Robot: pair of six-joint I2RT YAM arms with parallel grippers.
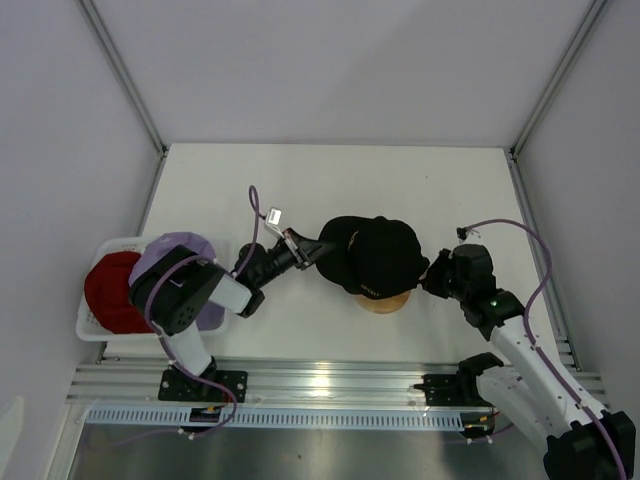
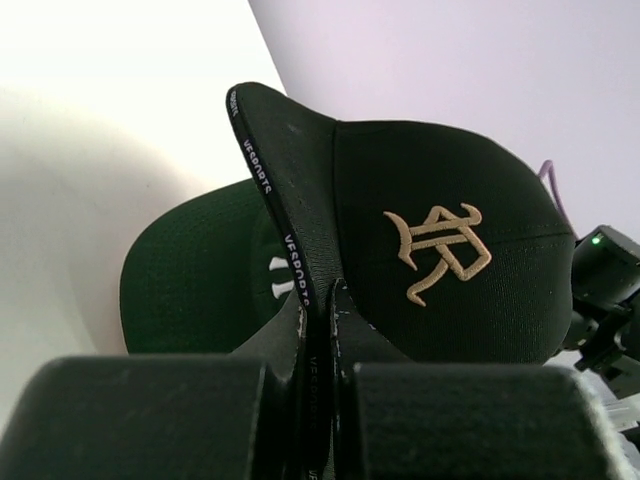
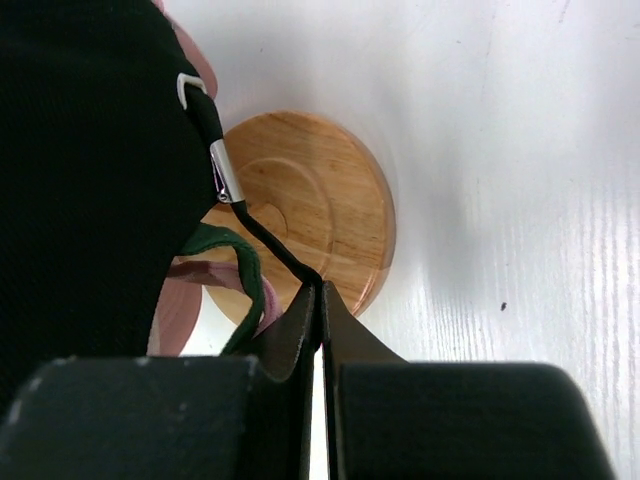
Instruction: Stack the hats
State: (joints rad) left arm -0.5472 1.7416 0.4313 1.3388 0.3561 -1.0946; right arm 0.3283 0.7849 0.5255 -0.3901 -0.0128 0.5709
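While the left tool (image 2: 320, 310) is clamped tight on the brim (image 2: 285, 190) of the black cap with the gold emblem (image 2: 440, 250) and the right tool (image 3: 320, 300) is pinched closed on its thin rear strap (image 3: 255, 228), that cap hangs between them over the wooden stand (image 3: 320, 200) at the middle of the table (image 1: 330, 190). If one arm pulls harder, the strap could slip free, or the cap could drag the dark green cap (image 2: 190, 285) and pink cap (image 3: 180, 310) beneath it askew. A sideways tug might tip the stand. An uneven release would likely leave the cap crooked. At the table's left edge, the white mesh basket (image 1: 92, 325) holds a red cap (image 1: 108, 290) and a lavender cap (image 1: 172, 252), partly hidden by the left arm (image 1: 185, 290).
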